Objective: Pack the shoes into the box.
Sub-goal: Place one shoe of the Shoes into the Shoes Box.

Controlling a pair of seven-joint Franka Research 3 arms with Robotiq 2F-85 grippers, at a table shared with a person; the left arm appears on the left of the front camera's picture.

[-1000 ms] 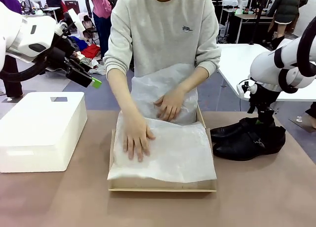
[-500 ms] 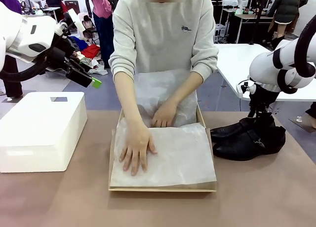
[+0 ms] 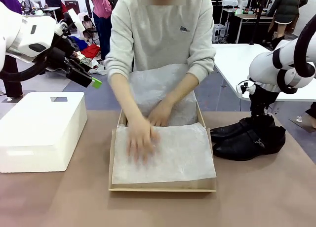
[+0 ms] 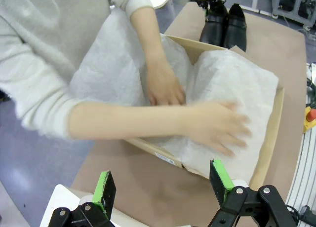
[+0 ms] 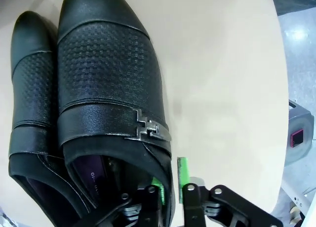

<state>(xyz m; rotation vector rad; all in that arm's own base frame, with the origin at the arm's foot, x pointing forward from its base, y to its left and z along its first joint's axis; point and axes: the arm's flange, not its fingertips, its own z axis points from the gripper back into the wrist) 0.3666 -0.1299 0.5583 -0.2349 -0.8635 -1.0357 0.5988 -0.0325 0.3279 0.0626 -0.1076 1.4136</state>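
The two black shoes (image 3: 247, 138) lie side by side on the table, right of the box (image 3: 163, 189). My right gripper (image 5: 170, 183) comes down onto the heel end of the farther shoe (image 5: 108, 84). One green pad sits inside its opening and the other outside, pinching the side wall below the buckle. The tan box lies open, lined with white tissue paper (image 3: 168, 155) that the person's hands (image 3: 140, 138) press flat. My left gripper (image 4: 163, 180) hangs open in the air above and to the left of the box (image 4: 274, 128), with the shoes (image 4: 224, 27) far beyond it.
A large white foam box (image 3: 39, 131) stands at the table's left. The person stands at the far side, leaning over the cardboard box. A white table (image 3: 242, 64) stands behind the right arm. Bare brown tabletop lies in front of the box.
The person's hands have slid across the tissue paper, which now lies flatter in the box. Both arms have stayed almost still in the front view.
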